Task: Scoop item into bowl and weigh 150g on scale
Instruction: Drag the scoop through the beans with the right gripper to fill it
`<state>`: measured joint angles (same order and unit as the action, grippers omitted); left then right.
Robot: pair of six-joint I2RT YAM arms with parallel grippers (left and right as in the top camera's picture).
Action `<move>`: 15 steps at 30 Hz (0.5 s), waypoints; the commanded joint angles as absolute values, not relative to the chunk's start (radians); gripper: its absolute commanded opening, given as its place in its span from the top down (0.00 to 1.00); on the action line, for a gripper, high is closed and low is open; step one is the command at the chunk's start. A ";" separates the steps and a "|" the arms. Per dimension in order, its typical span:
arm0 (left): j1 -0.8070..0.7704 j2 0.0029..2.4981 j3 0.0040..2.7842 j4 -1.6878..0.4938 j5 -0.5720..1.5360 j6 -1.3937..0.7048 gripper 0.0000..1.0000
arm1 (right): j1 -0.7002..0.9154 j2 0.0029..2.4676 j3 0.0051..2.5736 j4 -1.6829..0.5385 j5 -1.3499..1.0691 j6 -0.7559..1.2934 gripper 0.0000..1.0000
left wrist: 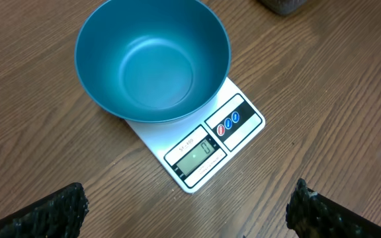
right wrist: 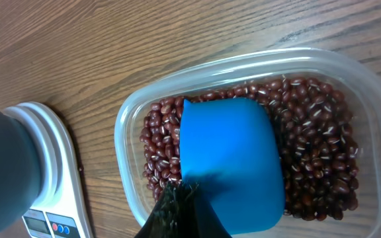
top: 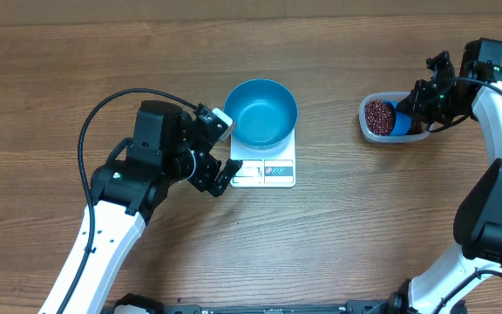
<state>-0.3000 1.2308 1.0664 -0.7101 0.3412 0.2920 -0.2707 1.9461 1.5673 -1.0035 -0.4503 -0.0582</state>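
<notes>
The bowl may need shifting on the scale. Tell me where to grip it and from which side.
Likely the thin rim of the bowl, left side, nearest the open left pincer, from above, one finger inside, one outside: it stands upright and empty, smooth walls flaring.

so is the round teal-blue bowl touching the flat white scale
Touching: left wrist view shows the round teal-blue bowl sitting on the flat white scale.

Overhead: high up, straight down on bench (top: pixel 59 52), whole workspace in frame, far. Left wrist: close, tilted down at bowl (left wrist: pixel 152 63) on scale (left wrist: pixel 197 155). Right wrist: very close, looking down into tub (right wrist: pixel 127 119), scoop (right wrist: pixel 230 158) filling centre. All three share bowl and scale. Left-wrist top edge possibly catches tub, too cropped to tell.
</notes>
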 commanded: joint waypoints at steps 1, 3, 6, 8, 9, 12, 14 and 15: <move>-0.296 1.237 1.057 -0.707 0.359 0.307 0.01 | -0.264 1.961 1.558 -1.039 -0.511 -0.015 0.96; -0.296 1.237 1.057 -0.707 0.359 0.307 0.01 | -0.265 1.961 1.557 -1.041 -0.520 0.008 0.96; -0.296 1.237 1.057 -0.707 0.359 0.307 0.00 | -0.265 1.961 1.557 -1.043 -0.525 0.035 0.96; -0.296 1.237 1.057 -0.707 0.359 0.307 0.01 | -0.265 1.964 1.557 -1.043 -0.525 0.052 0.96; -0.296 1.237 1.057 -0.707 0.359 0.307 0.00 | -0.266 1.972 1.557 -1.043 -0.525 0.060 0.96; -0.296 1.237 1.057 -0.707 0.359 0.307 0.01 | -0.271 1.993 1.557 -1.044 -0.526 0.064 0.96; -0.296 1.237 1.057 -0.707 0.359 0.307 0.00 | -0.275 2.018 1.557 -1.044 -0.527 0.064 0.96; -0.296 1.237 1.057 -0.707 0.359 0.307 0.00 | -0.276 2.028 1.557 -1.044 -0.527 0.064 0.96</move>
